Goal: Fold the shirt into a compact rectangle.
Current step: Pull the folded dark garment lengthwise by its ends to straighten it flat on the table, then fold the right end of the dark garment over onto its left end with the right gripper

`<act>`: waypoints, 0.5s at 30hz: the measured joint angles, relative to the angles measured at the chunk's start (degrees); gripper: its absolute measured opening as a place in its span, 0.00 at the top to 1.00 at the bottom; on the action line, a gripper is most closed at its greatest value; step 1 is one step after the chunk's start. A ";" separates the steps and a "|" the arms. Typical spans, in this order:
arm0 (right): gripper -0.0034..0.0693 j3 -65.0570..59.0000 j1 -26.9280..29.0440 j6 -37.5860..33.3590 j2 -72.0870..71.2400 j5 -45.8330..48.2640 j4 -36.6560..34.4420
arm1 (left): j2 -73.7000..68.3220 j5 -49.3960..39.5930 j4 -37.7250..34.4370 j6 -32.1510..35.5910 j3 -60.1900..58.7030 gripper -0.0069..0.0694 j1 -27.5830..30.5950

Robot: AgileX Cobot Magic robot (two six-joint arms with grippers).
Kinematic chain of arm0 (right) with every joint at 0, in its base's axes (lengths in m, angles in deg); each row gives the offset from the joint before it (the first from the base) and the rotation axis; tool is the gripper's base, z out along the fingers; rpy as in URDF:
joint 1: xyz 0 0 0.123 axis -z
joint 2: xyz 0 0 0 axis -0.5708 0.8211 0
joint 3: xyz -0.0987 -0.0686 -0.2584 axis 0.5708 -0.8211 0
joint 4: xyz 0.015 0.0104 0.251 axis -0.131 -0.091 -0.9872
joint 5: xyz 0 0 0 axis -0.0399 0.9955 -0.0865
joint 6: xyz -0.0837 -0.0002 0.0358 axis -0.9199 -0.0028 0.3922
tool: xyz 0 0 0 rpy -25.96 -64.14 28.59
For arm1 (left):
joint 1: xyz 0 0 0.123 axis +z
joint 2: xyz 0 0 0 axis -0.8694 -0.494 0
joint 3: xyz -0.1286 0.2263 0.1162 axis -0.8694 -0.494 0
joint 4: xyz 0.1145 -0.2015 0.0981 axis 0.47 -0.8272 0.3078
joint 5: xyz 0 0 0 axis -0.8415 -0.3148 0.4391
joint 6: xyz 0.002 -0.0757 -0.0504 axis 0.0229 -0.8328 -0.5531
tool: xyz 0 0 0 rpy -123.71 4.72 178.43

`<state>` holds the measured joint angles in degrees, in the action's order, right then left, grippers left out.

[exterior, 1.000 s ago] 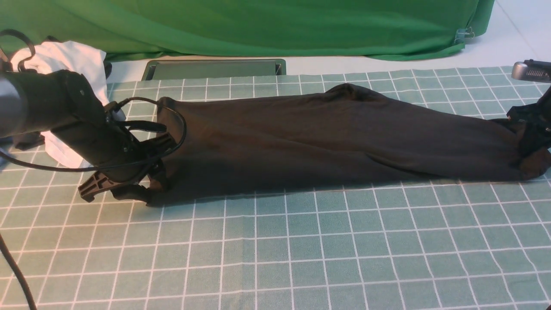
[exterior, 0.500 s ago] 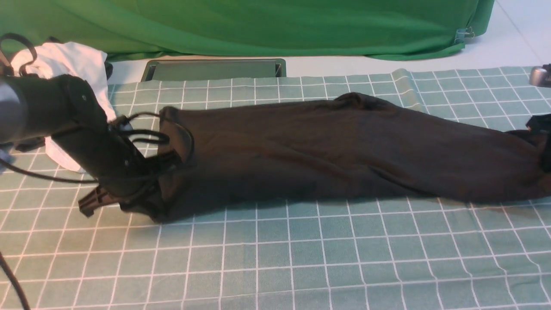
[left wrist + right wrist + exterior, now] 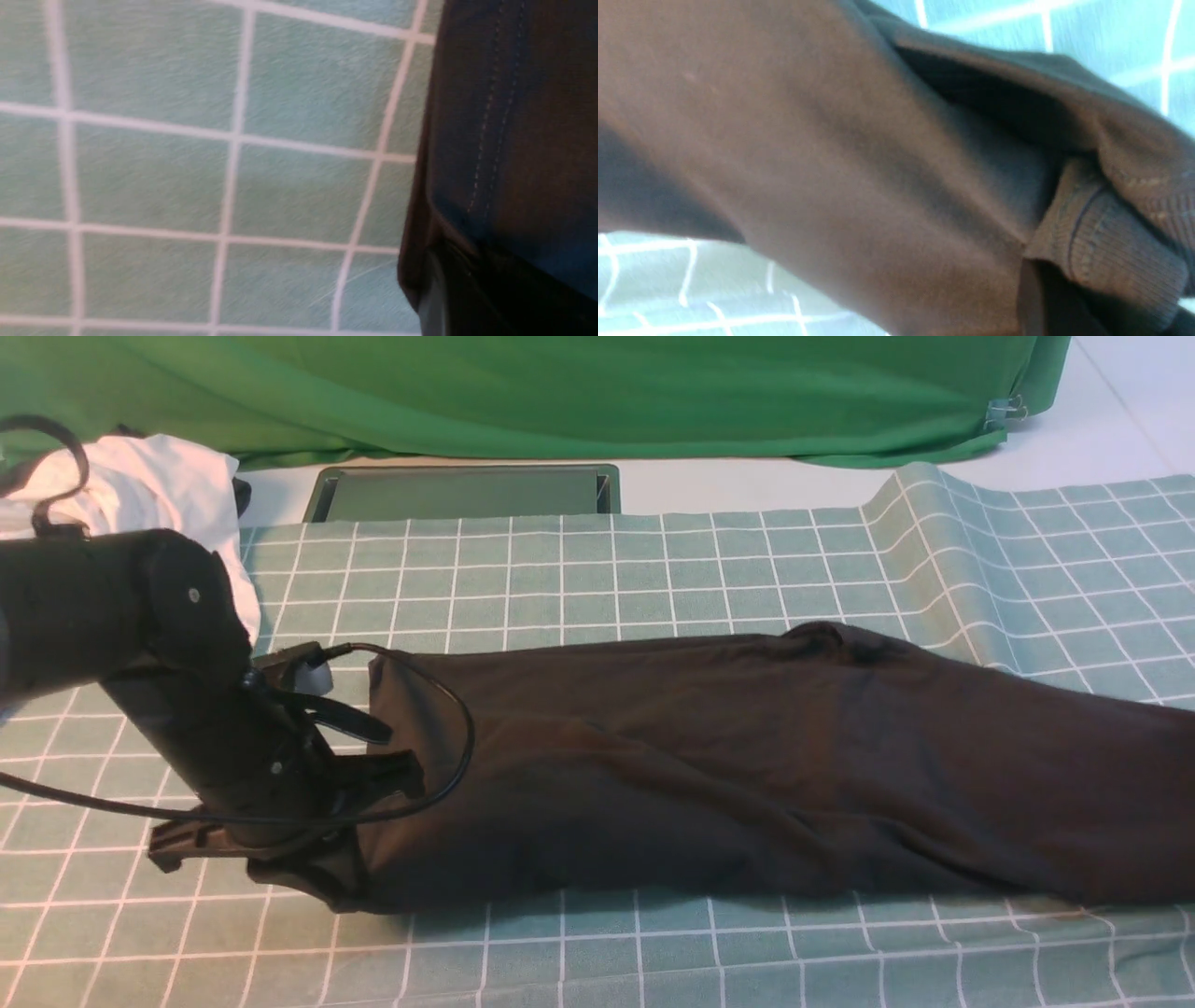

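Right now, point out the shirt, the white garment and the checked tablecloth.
shirt (image 3: pixel 709 775), front view, mid body
white garment (image 3: pixel 177 485), front view, upper fold
checked tablecloth (image 3: pixel 653 569), front view, bare far part

The left gripper (image 3: pixel 350 831) has its fingertips buried in the shirt (image 3: pixel 728 775), so the pinch itself is unseen. The shirt's end far from that gripper runs off the front view's edge, the right gripper with it. Its wrist view is blurred cloth, and the ribbed band (image 3: pixel 1106 233) nearest it could be cuff or collar. The left arm (image 3: pixel 93 607) hides part of the white garment (image 3: pixel 168 485).
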<state>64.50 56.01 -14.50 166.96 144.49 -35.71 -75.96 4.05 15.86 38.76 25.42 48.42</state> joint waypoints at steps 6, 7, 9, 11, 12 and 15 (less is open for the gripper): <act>0.86 -0.07 0.31 0.41 -1.86 -0.22 0.06 | 1.81 -2.29 2.56 -1.27 0.00 0.88 0.00; 0.86 -0.07 0.31 0.41 -1.91 -0.22 0.17 | 1.87 -2.38 2.56 -1.36 0.00 0.88 0.00; 0.86 -0.11 0.31 0.41 -1.94 -0.22 0.61 | 1.87 -2.91 2.56 -2.12 0.00 0.88 0.00; 0.86 -0.11 0.38 0.41 -1.98 -0.27 1.43 | 1.87 -4.21 2.36 -2.52 0.00 0.84 0.00; 0.86 -0.11 0.45 0.41 -1.98 -0.30 1.62 | 1.87 -5.02 2.03 -2.52 0.00 0.82 0.00; 0.86 -0.37 0.56 0.41 -1.98 -1.72 1.80 | 1.87 -6.73 -0.75 -0.57 0.15 0.70 0.00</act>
<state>64.13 56.57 -14.09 164.98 142.77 -33.91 -74.09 -2.68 15.12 38.19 25.57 48.42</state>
